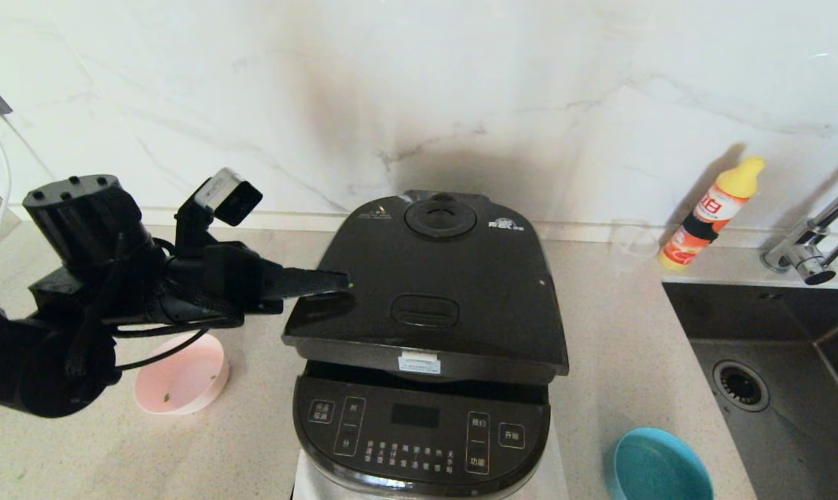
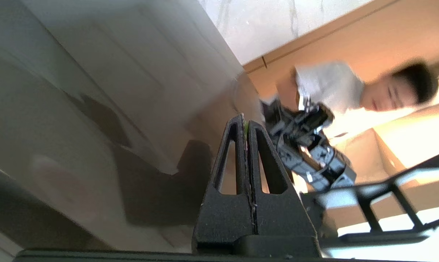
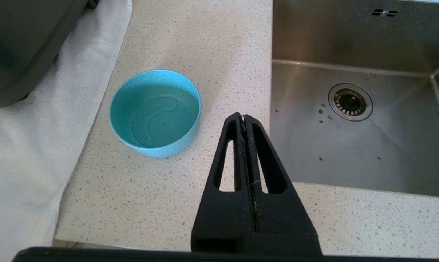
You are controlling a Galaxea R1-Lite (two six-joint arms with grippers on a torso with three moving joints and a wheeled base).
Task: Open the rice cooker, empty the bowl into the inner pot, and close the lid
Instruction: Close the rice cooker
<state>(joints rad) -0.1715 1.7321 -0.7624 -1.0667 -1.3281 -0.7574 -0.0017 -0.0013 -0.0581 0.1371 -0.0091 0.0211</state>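
Observation:
The black rice cooker [image 1: 419, 430] stands in the middle of the counter. Its lid [image 1: 454, 278] is tilted down over the body, with a dark gap left at the front. The inner pot is hidden under it. My left gripper [image 1: 346, 281] is shut and empty, with its tip resting on the lid's left part; its closed fingers [image 2: 237, 153] show in the left wrist view. A pink bowl [image 1: 183, 375], empty but for a few green specks, sits left of the cooker. My right gripper [image 3: 244, 117] is shut and empty over the counter beside a blue bowl [image 3: 155, 111], which holds clear water.
The blue bowl [image 1: 659, 469] stands at the front right, next to the steel sink [image 1: 773, 361] with its faucet [image 1: 808, 257]. A yellow-capped bottle [image 1: 711, 212] and a clear cup [image 1: 631, 243] stand at the wall. A white cloth [image 3: 23, 163] lies under the cooker.

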